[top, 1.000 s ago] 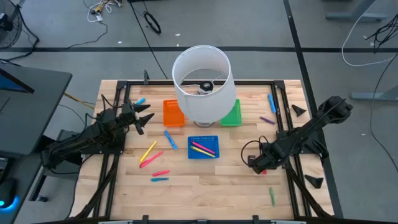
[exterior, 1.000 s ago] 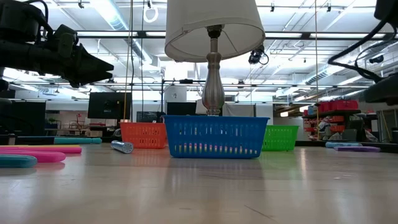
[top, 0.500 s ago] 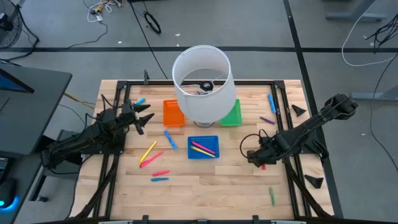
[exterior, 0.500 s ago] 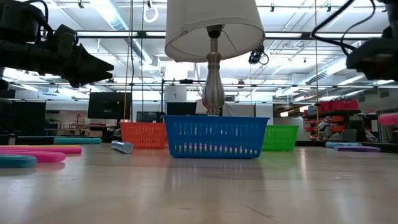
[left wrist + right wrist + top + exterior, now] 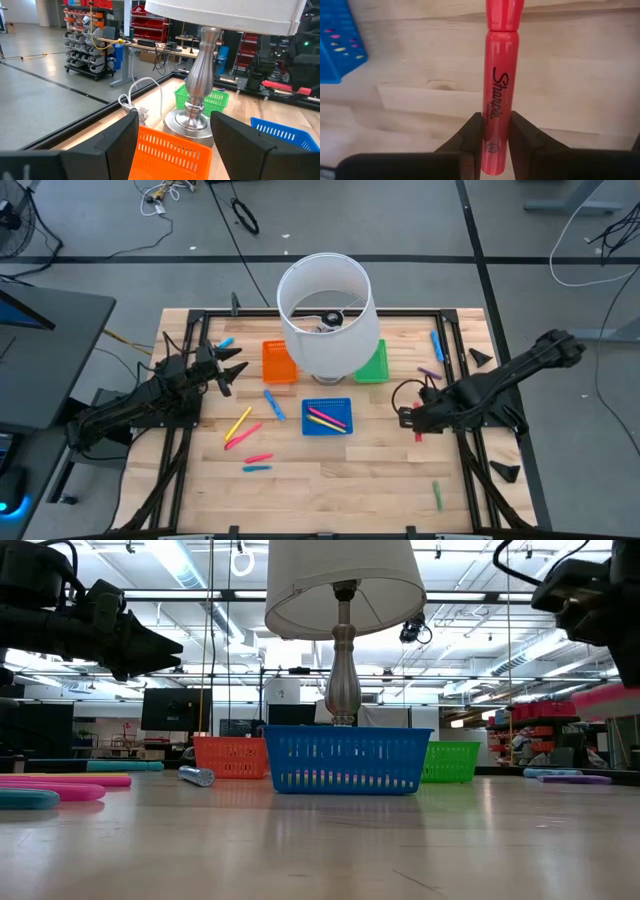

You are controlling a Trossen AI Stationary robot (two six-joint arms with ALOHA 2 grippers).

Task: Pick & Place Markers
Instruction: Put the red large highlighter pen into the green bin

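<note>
The right tool (image 5: 492,142) is clamped on a red marker (image 5: 501,85), holding it above the bare wood of the desk (image 5: 330,480), right of centre in the high view, just right of the blue tray (image 5: 327,417). That tray holds pink and yellow markers (image 5: 325,418). The left tool (image 5: 232,372) hangs with its fingers spread wide at the left of the frame, beside the orange tray (image 5: 278,362). Loose markers (image 5: 244,426) lie lower left of centre. The lamp (image 5: 326,315) stands at upper centre, partly covering the green tray (image 5: 375,363).
</note>
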